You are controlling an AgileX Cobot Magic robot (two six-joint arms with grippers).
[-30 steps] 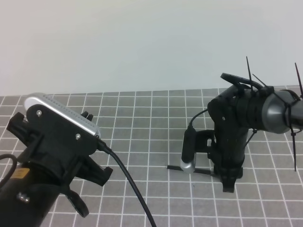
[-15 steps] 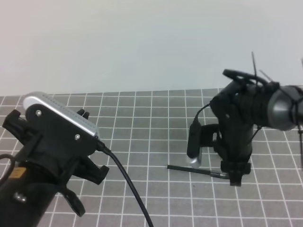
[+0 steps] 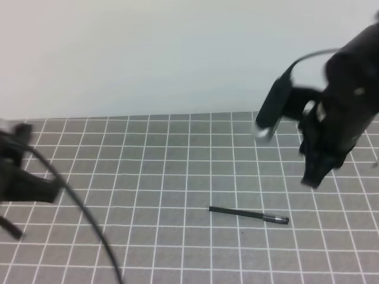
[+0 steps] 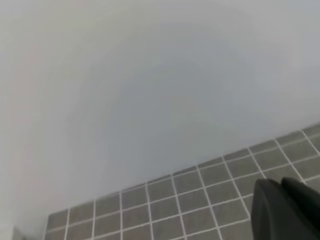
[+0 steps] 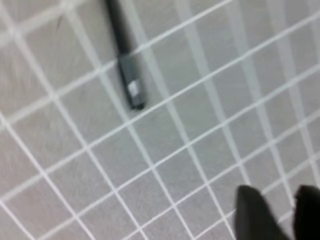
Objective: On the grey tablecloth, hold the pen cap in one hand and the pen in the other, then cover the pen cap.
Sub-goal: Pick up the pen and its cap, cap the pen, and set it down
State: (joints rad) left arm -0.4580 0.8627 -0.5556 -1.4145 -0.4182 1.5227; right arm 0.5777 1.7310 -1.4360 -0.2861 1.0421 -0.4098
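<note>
The pen (image 3: 248,215) lay flat on the grey tablecloth (image 3: 166,177), a little right of the middle, with nothing touching it. It was thin and black. Its right end was thicker and greyish, and that looked like the pen cap (image 3: 278,219) sitting on the pen. In the right wrist view the pen (image 5: 124,50) ran up to the top edge, and the cap end (image 5: 133,90) pointed down toward the claw.

The right gripper (image 3: 314,174) hung in the air above the pen and off to its right, well apart from it. It was blurry. From its own camera, its two dark fingers (image 5: 255,212) had a gap between them, so the claw was spread a bit and held nothing.

The left gripper (image 4: 287,210) showed only as a dark lump in the corner of its camera. Its fingers were pressed together. In the high view, the left arm (image 3: 23,183) was a dark blur at the left edge with a black cable (image 3: 83,219) curving down.
</note>
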